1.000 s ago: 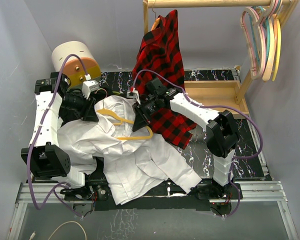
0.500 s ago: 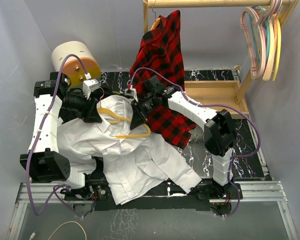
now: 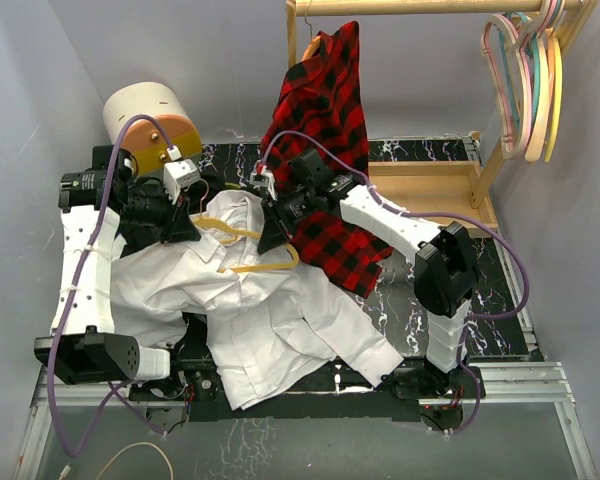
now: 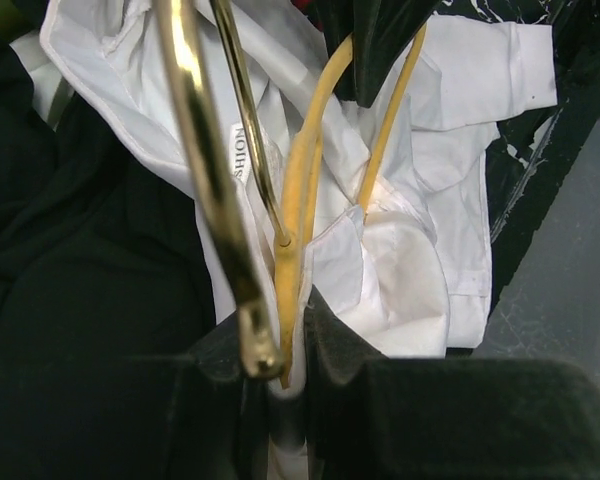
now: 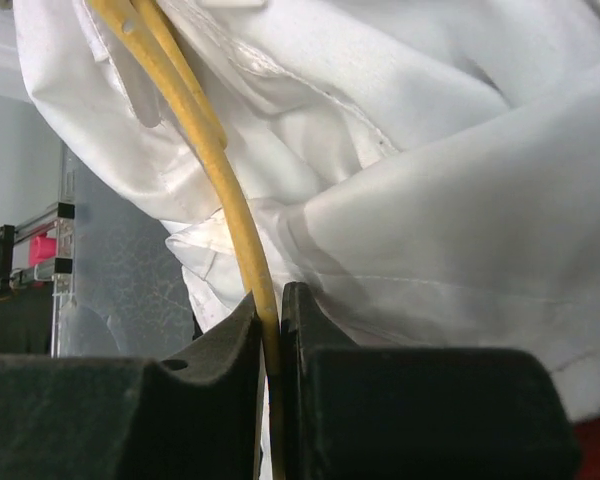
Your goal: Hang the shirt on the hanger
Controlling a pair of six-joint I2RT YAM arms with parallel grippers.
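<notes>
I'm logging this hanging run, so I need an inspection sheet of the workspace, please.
Surface: black marbled table, largely under cloth.
Job's things: white shirt crumpled flat; yellow hanger held up, partly inside it.
Clutter: plaid shirt hanging on wooden rack; pastel hangers; cream drum.
Grippers: left gripper and right gripper both shut on the hanger.
Cables: purple cables along both arms.
Surroundings: grey walls.
</notes>
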